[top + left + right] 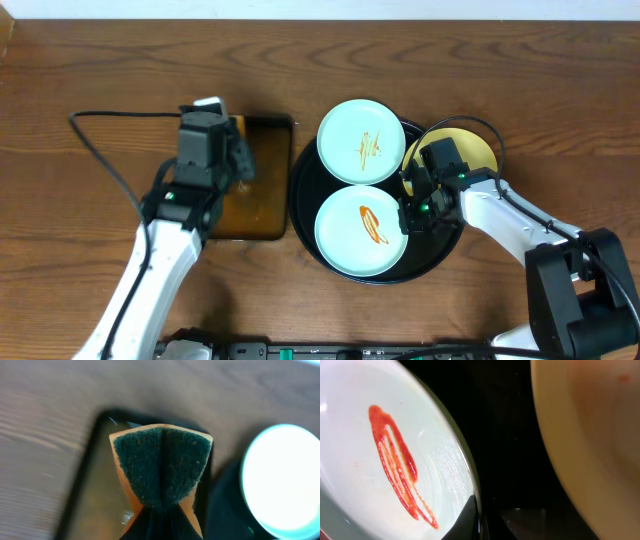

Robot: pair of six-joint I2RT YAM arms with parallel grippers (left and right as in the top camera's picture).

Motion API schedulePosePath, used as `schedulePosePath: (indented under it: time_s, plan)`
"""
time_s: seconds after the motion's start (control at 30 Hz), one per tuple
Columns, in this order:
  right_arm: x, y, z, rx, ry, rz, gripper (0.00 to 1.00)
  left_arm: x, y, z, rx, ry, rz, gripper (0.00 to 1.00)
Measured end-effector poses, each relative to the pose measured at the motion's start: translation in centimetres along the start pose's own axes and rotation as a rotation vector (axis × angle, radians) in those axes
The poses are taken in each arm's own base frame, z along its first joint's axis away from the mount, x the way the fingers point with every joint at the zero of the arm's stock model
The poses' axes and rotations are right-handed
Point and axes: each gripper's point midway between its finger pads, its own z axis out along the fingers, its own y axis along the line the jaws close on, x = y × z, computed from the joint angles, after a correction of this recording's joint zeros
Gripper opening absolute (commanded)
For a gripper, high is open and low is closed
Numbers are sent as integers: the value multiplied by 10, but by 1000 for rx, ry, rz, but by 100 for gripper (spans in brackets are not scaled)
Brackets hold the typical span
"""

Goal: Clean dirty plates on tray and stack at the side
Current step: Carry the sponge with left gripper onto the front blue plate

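On the round black tray [441,262] lie two mint plates, one far [345,140] and one near [345,235], each with an orange-red sauce squiggle. A yellow plate [478,150] lies at the tray's right, partly hidden by my right arm. My right gripper [405,215] is shut on the near plate's right rim; in the right wrist view the rim of that plate [395,425] runs between the fingers of this gripper [487,522]. My left gripper [162,512] is shut on an orange sponge [162,465], green scouring face outward, above the rectangular tray.
A dark brownish rectangular tray [255,215] lies left of the round tray, under my left gripper [238,160]. A black cable [100,150] loops over the table's left part. The yellow plate [590,435] fills the right of the right wrist view.
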Motion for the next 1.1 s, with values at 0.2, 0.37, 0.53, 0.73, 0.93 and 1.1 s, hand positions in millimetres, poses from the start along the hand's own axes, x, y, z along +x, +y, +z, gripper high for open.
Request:
schedulePosePath:
  time_s: [0.2, 0.37, 0.53, 0.73, 0.93, 1.1]
  plan:
    - [-5, 12, 2, -71, -12, -8, 1, 35, -22, 28, 120, 179, -89, 8]
    - [-5, 18, 2, -107, -9, -7, 1, 38, -40, 25, 224, 214, -123, 7]
    - [-3, 25, 1, -149, 1, -8, 1, 46, -64, 16, 358, 278, -149, 7]
    - [-3, 28, 0, -167, 5, -9, 1, 59, -91, 7, 443, 338, -150, 8]
    - [-2, 29, 0, -170, 5, -9, 1, 82, -127, -5, 503, 394, -109, 8]
    - [-2, 29, 0, -170, 6, -8, 1, 111, -152, -4, 503, 472, -105, 8]
